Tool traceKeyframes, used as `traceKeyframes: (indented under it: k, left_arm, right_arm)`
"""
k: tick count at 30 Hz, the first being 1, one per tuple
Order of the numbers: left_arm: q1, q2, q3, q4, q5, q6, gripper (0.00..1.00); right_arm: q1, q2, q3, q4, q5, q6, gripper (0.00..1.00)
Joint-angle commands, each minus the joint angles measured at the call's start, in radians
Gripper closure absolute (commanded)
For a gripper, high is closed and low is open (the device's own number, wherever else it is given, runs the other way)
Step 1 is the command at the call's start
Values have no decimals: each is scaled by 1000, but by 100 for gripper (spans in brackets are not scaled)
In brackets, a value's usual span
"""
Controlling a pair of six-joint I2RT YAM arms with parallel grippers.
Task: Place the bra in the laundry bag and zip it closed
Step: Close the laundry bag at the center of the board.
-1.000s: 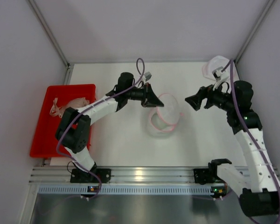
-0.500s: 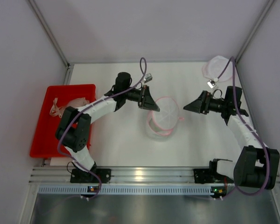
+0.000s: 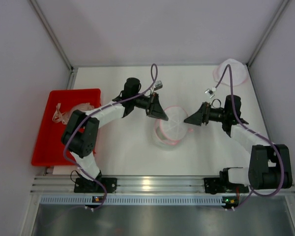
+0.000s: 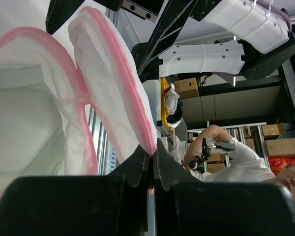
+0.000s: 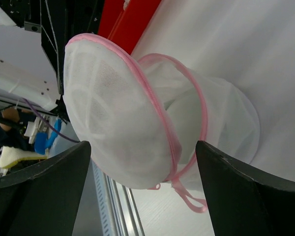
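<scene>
Left gripper [image 4: 151,153]: clamped on the bag [image 3: 171,129] lid's pink rim.
Right gripper [image 3: 189,119]: fingers wide; has come down from close by to beside the bag.
Bra [image 3: 76,109]: in the tray [image 3: 44,147].
Meaning: likely opening the mouth first.

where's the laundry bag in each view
Top external: laundry bag at mid-picture, flap lifted.
Left wrist: bag fills the upper left, flap edge pinched in the left gripper.
Right wrist: bag in the centre, flap raised.
Shared landmark: its pink zipper rim.
</scene>
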Motion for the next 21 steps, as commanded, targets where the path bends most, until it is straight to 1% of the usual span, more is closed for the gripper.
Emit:
traceKeyframes:
  k: [1, 3, 6, 7, 9, 10, 12, 15, 16, 18, 19, 20, 21]
  left_arm:
    - [-3, 10, 8, 67, 44, 28, 100]
    - [-5, 13, 10, 65, 46, 28, 100]
    - [-3, 22, 19, 67, 54, 28, 100]
    - [-3, 25, 22, 67, 51, 28, 100]
    - [1, 34, 28, 68, 43, 35, 100]
    - [10, 39, 36, 67, 37, 38, 100]
    - [26, 53, 49, 67, 20, 55, 100]
    - [63, 83, 94, 67, 8, 69, 100]
    - [75, 95, 120, 68, 11, 69, 100]
    - [83, 118, 140, 68, 5, 75, 100]
    - [87, 126, 158, 68, 8, 80, 100]
    - [86, 141, 168, 68, 9, 84, 100]
    - [87, 149, 175, 68, 6, 84, 98]
  right_arm:
    - [44, 31, 6, 151, -9, -25, 12]
    - [56, 45, 4, 170, -8, -25, 13]
    - [68, 71, -7, 197, -15, -19, 21]
    - [73, 72, -10, 206, -20, -14, 30]
    - [80, 71, -23, 210, -24, -14, 38]
    - [80, 65, -25, 210, -34, -12, 44]
    - [80, 49, -34, 181, -44, -26, 46]
    - [85, 29, -37, 121, -54, -51, 54]
    - [87, 22, -37, 115, -57, -57, 58]
    - [94, 17, -37, 102, -66, -57, 62]
    - [99, 18, -39, 101, -72, -55, 69]
    - [103, 19, -37, 98, -75, -55, 73]
    - [111, 20, -37, 96, -81, -51, 78]
